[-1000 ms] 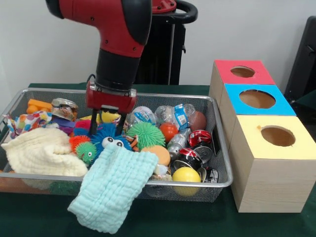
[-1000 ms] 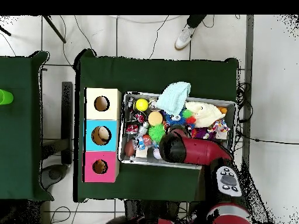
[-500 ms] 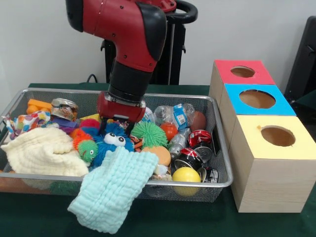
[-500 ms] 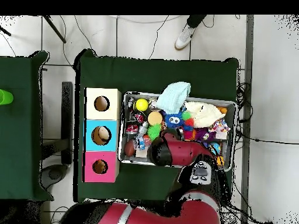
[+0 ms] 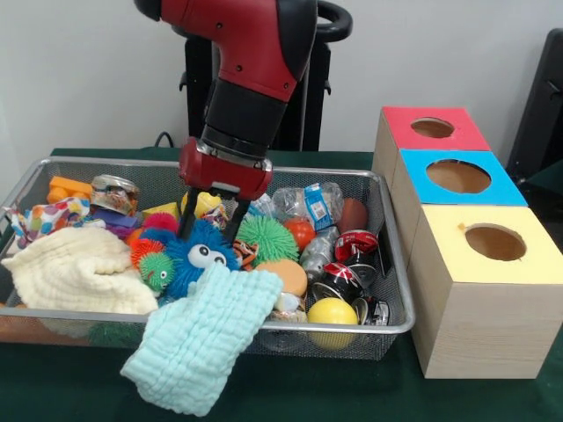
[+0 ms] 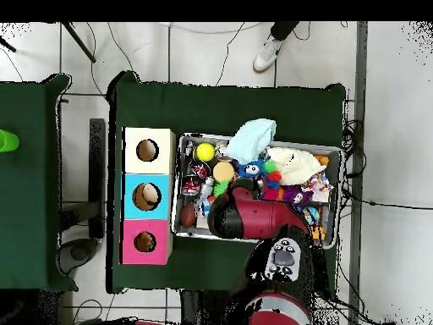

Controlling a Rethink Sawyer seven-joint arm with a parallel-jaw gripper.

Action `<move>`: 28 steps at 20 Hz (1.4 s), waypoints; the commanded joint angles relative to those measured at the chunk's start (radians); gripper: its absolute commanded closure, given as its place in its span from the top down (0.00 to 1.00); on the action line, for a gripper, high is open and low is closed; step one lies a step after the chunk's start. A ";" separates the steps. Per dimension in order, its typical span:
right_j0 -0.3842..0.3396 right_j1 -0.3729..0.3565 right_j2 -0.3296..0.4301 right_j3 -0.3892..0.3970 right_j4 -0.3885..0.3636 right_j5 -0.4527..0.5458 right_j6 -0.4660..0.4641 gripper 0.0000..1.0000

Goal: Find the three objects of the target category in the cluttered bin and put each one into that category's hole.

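Gripper: the gripper [image 5: 211, 224] hangs inside the wire bin [image 5: 398, 299], fingers pointing down and spread apart, nothing held between them.
Fingers: two dark fingers [image 5: 187, 220] straddle the top of the blue fuzzy toy with googly eyes [image 5: 199, 258]; whether the tips touch its fur I cannot tell.
Below the fingers: the blue toy, and lower still the light blue cloth [image 5: 204, 338] draped over the bin's near rim.
Behind the fingers: something yellow [image 5: 204, 204] shows between them, kind unclear.
To one side of the fingers: green spiky ball [image 5: 265, 238], orange ball [image 5: 301, 232], clear plastic bottle [image 5: 310, 201], crushed cans [image 5: 345, 264], yellow ball [image 5: 332, 315].
To the other side: small green spiky ball [image 5: 155, 268], cream cloth [image 5: 75, 272], a tin can [image 5: 114, 191].
Target category: not stated; judging by where the fingers stand, a soft fuzzy toy is the likely pick.
Holes: pink box [image 5: 427, 132], blue box [image 5: 453, 183] and yellow box [image 5: 493, 264] stand well apart from the fingers, beside the bin. Overhead, something pale seems to lie inside the blue box's hole [image 6: 149, 196]; the other two look dark.
Progress: at most one object looks posted, and that is uncertain. The bin is full of clutter.
Left to do: close on a target, lift, carry to its hole, then repeat for the rest.
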 commanded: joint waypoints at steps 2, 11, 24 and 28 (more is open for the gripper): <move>-0.024 -0.053 0.073 -0.005 0.065 0.078 0.184 1.00; -0.024 -0.058 0.064 0.018 0.076 0.035 0.197 1.00; 0.065 -0.096 -0.004 0.027 0.153 0.090 0.215 1.00; 0.083 -0.108 -0.014 0.039 0.169 0.099 0.215 1.00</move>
